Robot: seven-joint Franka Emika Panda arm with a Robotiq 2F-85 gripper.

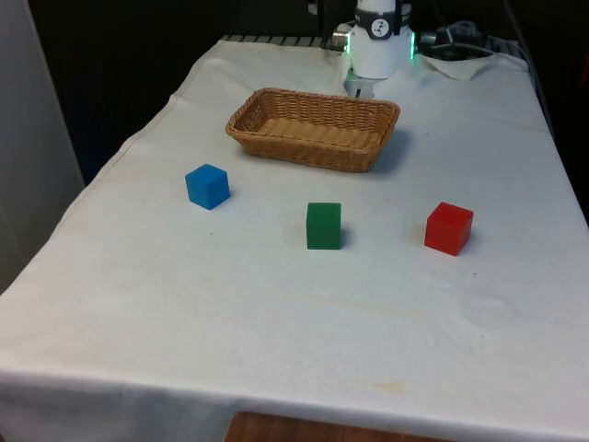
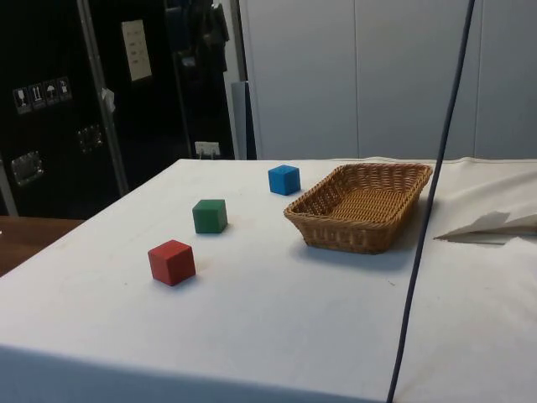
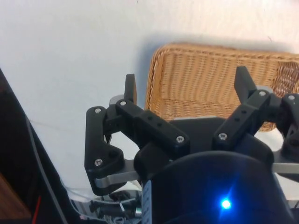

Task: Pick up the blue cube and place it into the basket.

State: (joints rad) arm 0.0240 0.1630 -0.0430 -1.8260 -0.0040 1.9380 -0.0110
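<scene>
Tool (image 3: 187, 88): fingers spread wide, holding nothing, poised above the basket (image 1: 313, 127). Blue cube (image 1: 207, 186): on the desk (image 1: 276, 313), near the basket, ungrasped. Basket contents: nil. Progress: none yet; approach, grasp, transfer and release all outstanding

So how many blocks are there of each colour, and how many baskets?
Blue cube: 1
Green cube: 1
Red cube: 1
Wicker basket: 1, with nothing in it
Total: 4 things on the white cloth, 3 cubes and 1 basket.
</scene>
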